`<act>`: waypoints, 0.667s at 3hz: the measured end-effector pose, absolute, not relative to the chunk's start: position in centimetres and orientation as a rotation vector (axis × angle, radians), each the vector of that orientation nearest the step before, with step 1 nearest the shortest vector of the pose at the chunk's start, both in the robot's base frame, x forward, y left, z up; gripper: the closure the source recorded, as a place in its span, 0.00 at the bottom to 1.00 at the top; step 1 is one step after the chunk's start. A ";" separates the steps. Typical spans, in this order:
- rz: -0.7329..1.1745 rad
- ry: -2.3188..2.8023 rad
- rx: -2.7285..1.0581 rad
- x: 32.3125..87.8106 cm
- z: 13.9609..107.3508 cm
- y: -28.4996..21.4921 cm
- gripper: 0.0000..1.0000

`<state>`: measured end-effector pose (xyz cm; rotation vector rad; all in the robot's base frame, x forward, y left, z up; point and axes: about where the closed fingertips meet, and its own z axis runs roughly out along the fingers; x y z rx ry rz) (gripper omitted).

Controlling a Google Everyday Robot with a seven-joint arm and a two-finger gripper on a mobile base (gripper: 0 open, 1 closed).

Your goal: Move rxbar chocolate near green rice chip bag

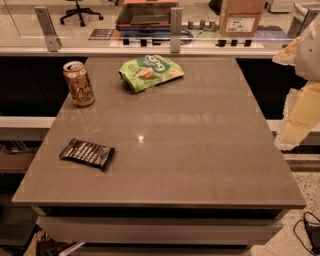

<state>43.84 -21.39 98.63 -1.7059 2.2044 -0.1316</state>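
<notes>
the rxbar chocolate (87,152), a small flat rectangular bar in a dark brown-black wrapper with pale stripes of lettering, lies flat on the near left part of the grey-brown, smooth-topped table (200,160). it is close to the left edge, turned a little askew, and nothing touches it.

behind it, near the far left corner, an orange-tan metal drink can (78,83) stands upright. to the right of the can, by the far edge, lies the green rice chip bag (151,71), a crinkled light green pouch with white lettering and a picture of tan chips. the bar and the bag are well apart, with the bag further back and to the right.

the pale yellow and white gripper (296,122) hangs beyond the right edge of the table, at the right border of the view, well apart from the bar, the can and the bag. it is wide apart.

past the table's far edge, grey metal posts (175,29) hold a low glass screen. beyond the screen are a brown cardboard box (240,17) and a black wheeled office chair (80,12). a black cable (309,231) lies on the speckled floor at the lower right.
</notes>
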 end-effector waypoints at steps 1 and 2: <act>-0.132 2.204 -1.706 43.8 98.6 -21.4 0.00; -0.113 2.209 -1.676 43.9 98.8 -21.7 0.00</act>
